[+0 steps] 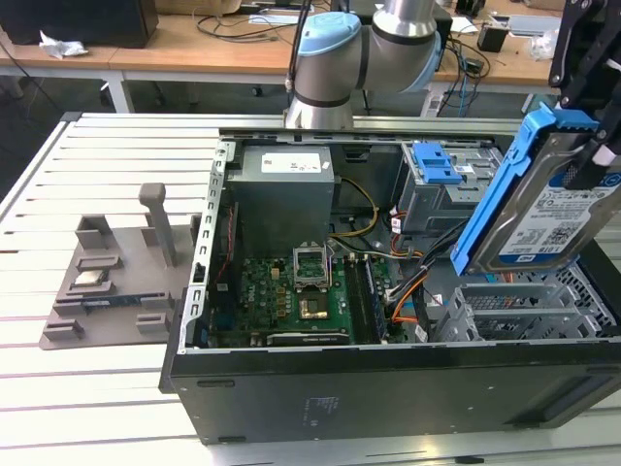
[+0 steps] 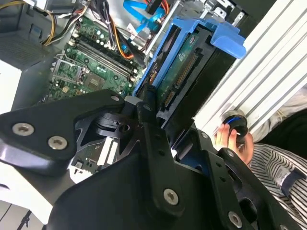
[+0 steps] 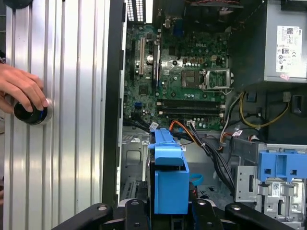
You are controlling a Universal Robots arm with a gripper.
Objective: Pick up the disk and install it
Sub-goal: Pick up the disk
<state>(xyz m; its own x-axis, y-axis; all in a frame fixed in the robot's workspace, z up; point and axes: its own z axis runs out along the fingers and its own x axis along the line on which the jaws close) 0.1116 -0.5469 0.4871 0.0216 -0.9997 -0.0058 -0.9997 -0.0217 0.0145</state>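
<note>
In the exterior view the gripper (image 1: 588, 155) is closed on the disk (image 1: 543, 209) and holds it tilted in the air above the open computer case (image 1: 388, 393), at the exterior view's right. In the second wrist view its black fingers (image 2: 146, 129) clamp the disk from both sides. In the first wrist view a person's hand (image 3: 21, 86) rests on a black knob (image 3: 29, 114) on the ribbed table (image 3: 76, 143) beside the case.

Open computer case (image 1: 388, 400) on slatted table (image 1: 87, 403) — motherboard (image 1: 281, 303) inside, grey fixture (image 1: 109, 291) beside.
</note>
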